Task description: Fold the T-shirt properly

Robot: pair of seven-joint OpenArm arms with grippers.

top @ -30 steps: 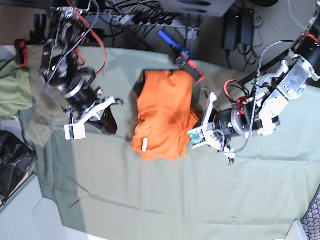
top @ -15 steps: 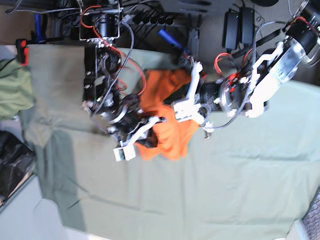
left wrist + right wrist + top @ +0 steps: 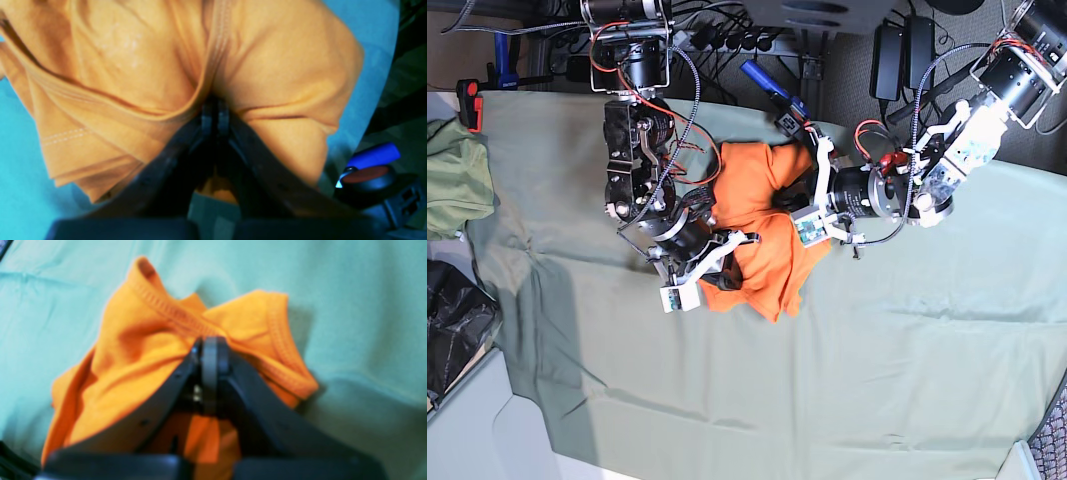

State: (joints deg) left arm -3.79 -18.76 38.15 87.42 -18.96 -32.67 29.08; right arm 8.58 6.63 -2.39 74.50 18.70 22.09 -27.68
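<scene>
The orange T-shirt (image 3: pixel 762 235) lies bunched in the middle of the sage-green table cloth (image 3: pixel 847 380). In the base view my left gripper (image 3: pixel 799 205) is at the shirt's right edge and my right gripper (image 3: pixel 727 262) is at its lower left edge. In the left wrist view the left gripper (image 3: pixel 213 115), shut and empty, presses on a fold of the T-shirt (image 3: pixel 140 66) beside a stitched hem. In the right wrist view the right gripper (image 3: pixel 213 356), shut and empty, presses on the T-shirt (image 3: pixel 140 353) just below the ribbed collar. The white label is hidden.
An olive-green garment (image 3: pixel 452 185) lies at the cloth's left edge above a black bag (image 3: pixel 452 335). A blue and red tool (image 3: pixel 777 100) lies behind the shirt and shows in the left wrist view (image 3: pixel 373 166). Cables and adapters run along the back.
Both arms moved in from the sides onto the shirt with their grippers already shut. The shirt, a flat folded rectangle a second ago, is now bunched and pushed together between the grippers.
</scene>
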